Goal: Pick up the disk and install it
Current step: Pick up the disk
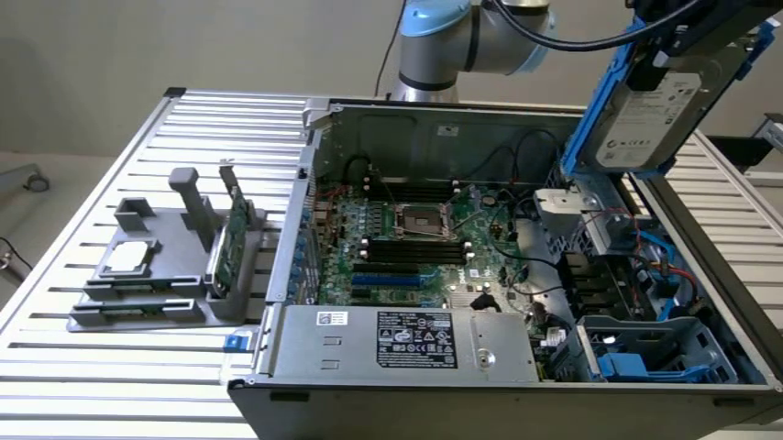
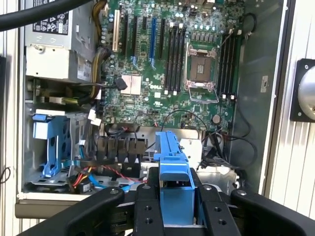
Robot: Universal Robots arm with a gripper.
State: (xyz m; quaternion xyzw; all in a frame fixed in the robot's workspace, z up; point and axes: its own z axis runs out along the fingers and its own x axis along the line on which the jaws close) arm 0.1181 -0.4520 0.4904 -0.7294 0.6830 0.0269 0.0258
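In the exterior view, a grey stand (image 1: pixel 147 275) sits at nine o'clock on the slatted metal tabletop (image 1: pixel 73 367). A small square silver chip (image 1: pixel 128 258) lies flat on it. A thin green circuit card (image 1: pixel 230 243) stands upright in the stand's slot, just beside the open computer case (image 1: pixel 441 128). At the centre, the case lies on its side with the green motherboard (image 1: pixel 404 247) exposed. A grey power supply (image 1: pixel 404 344) with a printed label sits at six o'clock. The robot arm (image 1: pixel 441 46) enters at twelve o'clock. At two o'clock the disk (image 1: pixel 648 115) hangs in the air above the case's edge, tilted steeply, with its white label facing the camera and its blue carrier around it. A blue drive cage (image 1: pixel 648 353) sits inside the case at four o'clock. In the wrist view, the pincer (image 2: pixel 173 194) holds the disk, its black fingers (image 2: pixel 147 201) closed on either side of the blue carrier, and the motherboard lies beyond.
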